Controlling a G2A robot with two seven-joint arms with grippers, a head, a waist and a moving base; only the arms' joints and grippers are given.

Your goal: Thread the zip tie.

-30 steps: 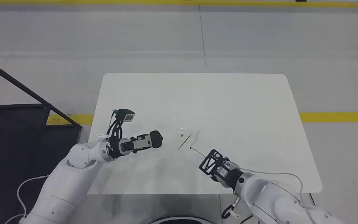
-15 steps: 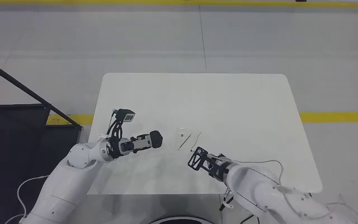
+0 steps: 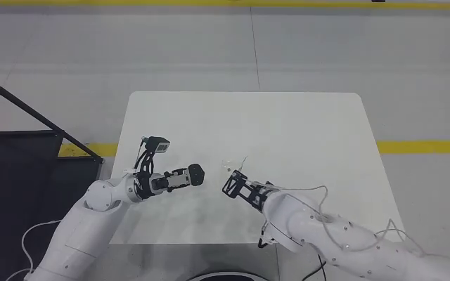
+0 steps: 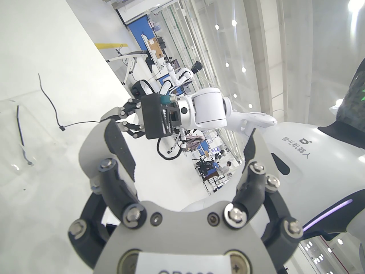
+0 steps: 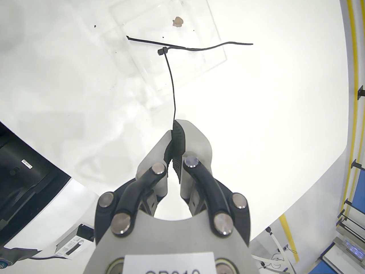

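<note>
I found the right gripper [image 5: 174, 128] clamped on the zip tie [image 5: 171, 84] strap, with its head straight ahead of the fingertips, apparently above the clear sheet [image 5: 199, 9]. The left gripper [image 4: 182, 136] stood with jaws apart, well off. In my judgement, it should pinch the head squarely before any feeding.

Your right gripper [image 5: 175, 128] pinches one end of a black zip tie [image 5: 172, 86]. Its head [image 5: 162, 50] hangs over the clear sheet [image 5: 159, 9], just beside a second black strip [image 5: 216, 46] crossing that sheet.
</note>
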